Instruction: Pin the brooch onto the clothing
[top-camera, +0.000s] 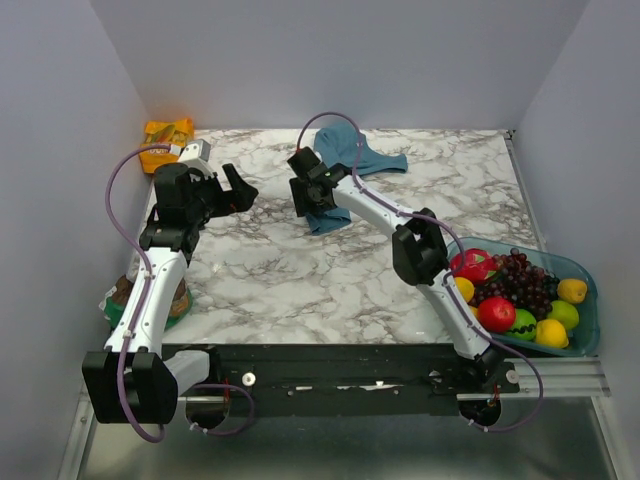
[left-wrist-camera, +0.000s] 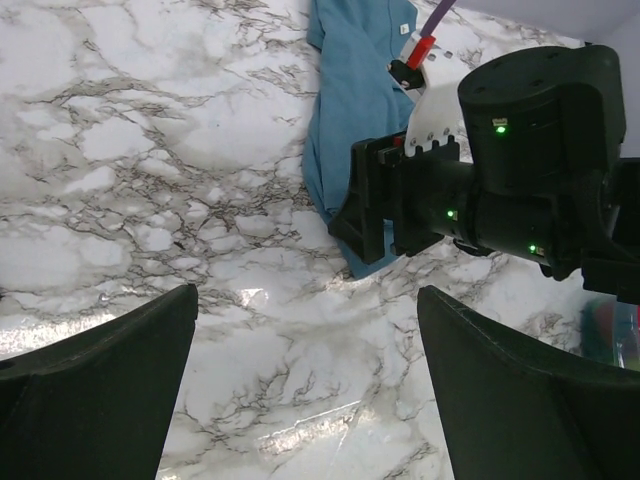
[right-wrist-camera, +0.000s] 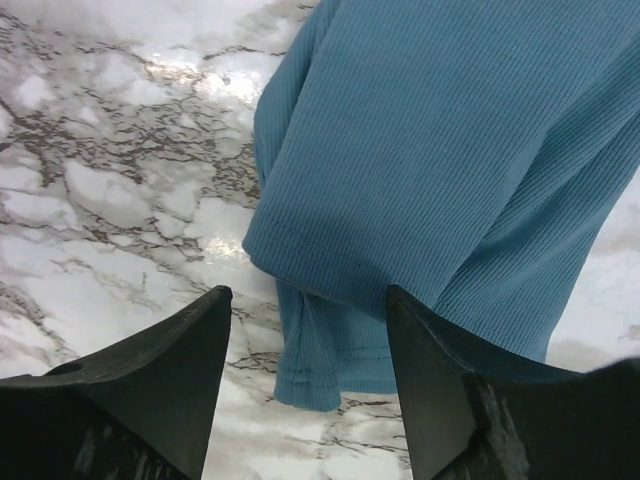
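The clothing (top-camera: 345, 148) is a teal-blue ribbed top, bunched at the back middle of the marble table, with one folded end (top-camera: 326, 222) trailing toward me. My right gripper (top-camera: 301, 186) hovers over that end. It is open, and the folded hem (right-wrist-camera: 335, 370) lies on the table between its fingers (right-wrist-camera: 170, 380), apart from both. My left gripper (top-camera: 243, 190) is open over bare marble to the left, with nothing between its fingers (left-wrist-camera: 110, 370). The left wrist view shows the clothing (left-wrist-camera: 350, 110) and the right arm's black wrist (left-wrist-camera: 520, 170) ahead. The brooch is out of view.
An orange packet (top-camera: 166, 138) lies at the back left corner. A teal basket (top-camera: 585, 268) of fruit sits at the right edge. Some packets (top-camera: 120, 300) lie beyond the table's left edge. Grey walls enclose three sides.
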